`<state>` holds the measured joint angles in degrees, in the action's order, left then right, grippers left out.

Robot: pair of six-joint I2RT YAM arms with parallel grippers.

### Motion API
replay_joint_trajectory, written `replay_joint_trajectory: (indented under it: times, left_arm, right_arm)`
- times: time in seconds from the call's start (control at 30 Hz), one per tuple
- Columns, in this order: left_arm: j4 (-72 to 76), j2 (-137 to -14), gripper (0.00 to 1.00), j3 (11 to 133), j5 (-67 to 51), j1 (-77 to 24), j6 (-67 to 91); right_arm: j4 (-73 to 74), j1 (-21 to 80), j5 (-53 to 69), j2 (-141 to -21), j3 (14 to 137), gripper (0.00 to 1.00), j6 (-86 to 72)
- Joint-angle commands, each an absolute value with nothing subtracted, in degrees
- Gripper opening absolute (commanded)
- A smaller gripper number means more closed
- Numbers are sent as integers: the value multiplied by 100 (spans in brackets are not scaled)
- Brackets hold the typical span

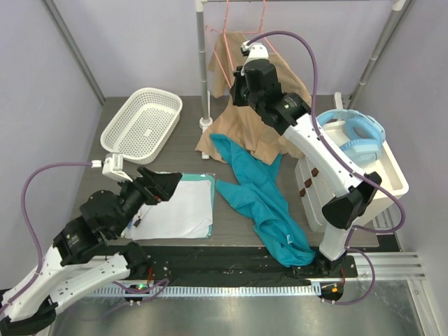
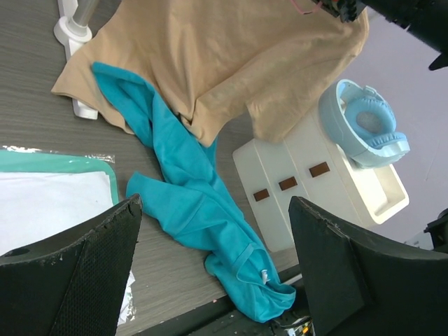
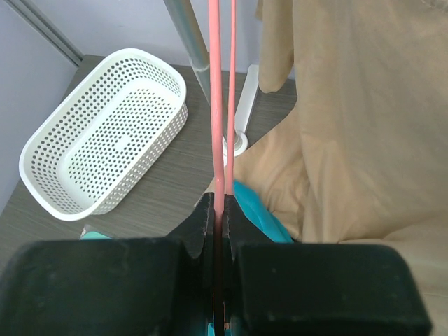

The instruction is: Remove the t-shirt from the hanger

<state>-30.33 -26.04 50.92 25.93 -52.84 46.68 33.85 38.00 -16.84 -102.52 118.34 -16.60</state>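
A tan t-shirt (image 1: 241, 133) hangs over a pink wire hanger (image 1: 217, 49) at the back, its lower part pooled on the table. My right gripper (image 1: 236, 85) is high beside it. In the right wrist view the gripper (image 3: 221, 206) is shut on the hanger (image 3: 214, 105), with the tan t-shirt (image 3: 357, 140) draped to the right. My left gripper (image 1: 162, 187) hovers open near the table's front left. In its wrist view the left gripper (image 2: 213, 210) holds nothing and looks onto the tan t-shirt (image 2: 231, 56).
A teal shirt (image 1: 259, 203) lies crumpled from the tan one to the front edge. A white perforated basket (image 1: 143, 126) sits back left, by the rack pole (image 1: 203, 63). A white drawer unit (image 2: 294, 182) with a light blue plastic tub stands right. A white sheet (image 1: 178, 206) lies under the left gripper.
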Motion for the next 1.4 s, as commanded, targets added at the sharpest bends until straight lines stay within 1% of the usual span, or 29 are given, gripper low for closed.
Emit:
replay_joint_trajectory:
  times: [0.0, 0.07, 0.1, 0.13, 0.17, 0.2, 0.23, 0.27, 0.3, 0.33, 0.4, 0.43, 0.53, 0.57, 0.6, 0.63, 0.67, 0.73, 0.77, 0.87, 0.9, 0.97, 1.0, 1.03, 1.13, 1.2, 1.23, 1.3, 1.37]
  left_arm:
    - [-3129, -2934, 86, 5203, 2655, -5273, 4746]
    - [-3164, -3023, 86, 5238, 2646, -5282, 4833]
    - [-3138, -3041, 86, 5221, 2637, -5274, 4851]
    - [-3033, -3041, 86, 5203, 2593, -5273, 4860]
    - [-2963, -3032, 86, 5142, 2567, -5273, 4878]
    - [-2884, -3024, 86, 5098, 2540, -5282, 4887]
    - [-2735, -3015, 86, 5063, 2497, -5274, 4887]
    - [-2690, -3032, 86, 5010, 2479, -5273, 4887]
    - [-2637, -3067, 86, 4992, 2470, -5273, 4887]
    - [-2611, -3146, 87, 4957, 2461, -5273, 4878]
    - [-2645, -3190, 87, 4904, 2505, -5274, 4860]
    - [-2654, -3217, 88, 4878, 2548, -5273, 4852]
    - [-2663, -3226, 88, 4843, 2628, -5273, 4808]
    - [-2637, -3260, 88, 4817, 2628, -5273, 4790]
    - [-2585, -3278, 88, 4808, 2611, -5273, 4755]
    - [-2575, -3322, 89, 4773, 2584, -5282, 4720]
    - [-2532, -3444, 91, 4781, 2514, -5274, 4650]
    - [-2548, -3629, 95, 4799, 2487, -5273, 4440]
    - [-2584, -3717, 96, 4877, 2487, -5282, 4395]
    - [-2611, -4322, 98, 5149, 2207, -5265, 4089]
    - [-2584, -4733, 99, 5246, 1875, -5265, 3974]
    - [-2654, -5297, 99, 5650, 1618, -5265, 3719]
    - [-2820, -5918, 98, 5817, 1469, -5256, 3692]
    - [-2934, -6202, 97, 6175, 1416, -5265, 3700]
    - [-3050, -7281, 93, 6704, 1284, -5256, 4006]
    - [-3041, -7741, 92, 6916, 1266, -5273, 4454]
    - [-3024, -8117, 94, 7100, 1300, -5291, 4621]
    - [-2822, -8410, 100, 7189, 1301, -5387, 5025]
    - [-2664, -8804, 100, 7242, 1249, -5423, 5351]
  right_arm:
    - [3226, 3911, -1863, -10134, 11945, 1, -1564]
    - [3226, 3920, -1828, -10108, 11901, 1, -1530]
    - [3252, 3946, -1828, -10099, 11883, 3, -1512]
    - [3252, 3946, -1828, -10081, 11865, 9, -1503]
    - [3252, 3955, -1811, -10046, 11839, 18, -1486]
    - [3278, 3955, -1758, -10028, 11830, 36, -1433]
    - [3287, 3964, -1749, -10002, 11813, 46, -1415]
    - [3305, 3964, -1749, -9924, 11769, 53, -1415]
    - [3322, 3964, -1732, -9853, 11716, 64, -1380]
    - [3314, 3964, -1731, -9774, 11655, 67, -1354]
    - [3305, 3964, -1557, -9468, 11392, 70, -1275]
    - [3296, 3964, -1486, -9335, 11260, 78, -1257]
    - [3173, 3964, -1407, -8624, 10531, 81, -1266]
    - [3068, 3964, -1398, -8413, 10103, 86, -1274]
    - [2989, 3964, -1397, -8211, 9846, 88, -1274]
    - [2901, 3964, -1389, -7722, 9591, 89, -1257]
    - [2692, 3955, -1389, -7499, 9058, 88, -1257]
    - [2523, 3964, -1310, -6807, 8528, 89, -1257]
    - [2470, 3964, -1249, -6585, 8056, 89, -1283]
    - [2434, 3964, -1204, -5910, 7237, 88, -1449]
    - [2443, 3964, -1213, -5750, 7059, 88, -1494]
    - [2443, 3955, -1257, -5337, 6630, 88, -1669]
    - [2452, 3964, -1309, -5204, 6523, 88, -1748]
    - [2452, 3964, -1370, -5090, 6434, 88, -1801]
    - [2443, 3955, -1319, -4703, 6232, 87, -1907]
    - [2470, 3964, -1371, -4493, 6205, 87, -1846]
    - [2496, 3964, -1432, -4430, 6196, 87, -1811]
    - [2549, 3964, -1555, -4281, 6179, 87, -1715]
    - [2549, 3964, -1696, -4237, 6144, 86, -1644]
